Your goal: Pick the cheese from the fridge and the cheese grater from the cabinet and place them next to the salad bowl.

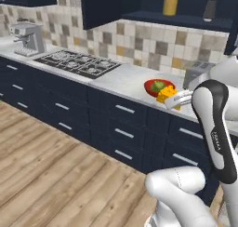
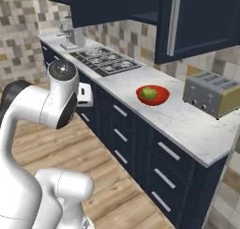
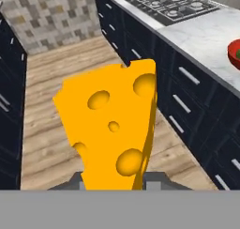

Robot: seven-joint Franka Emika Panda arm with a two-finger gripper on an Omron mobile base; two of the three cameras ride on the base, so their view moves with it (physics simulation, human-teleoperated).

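Your gripper (image 3: 112, 179) pinches the cheese (image 3: 110, 125) firmly, out over the floor in front of the drawers. Carry it level toward the salad bowl (image 3: 234, 54) at your two o'clock, and set it on the counter (image 2: 187, 122) just beside the rim.
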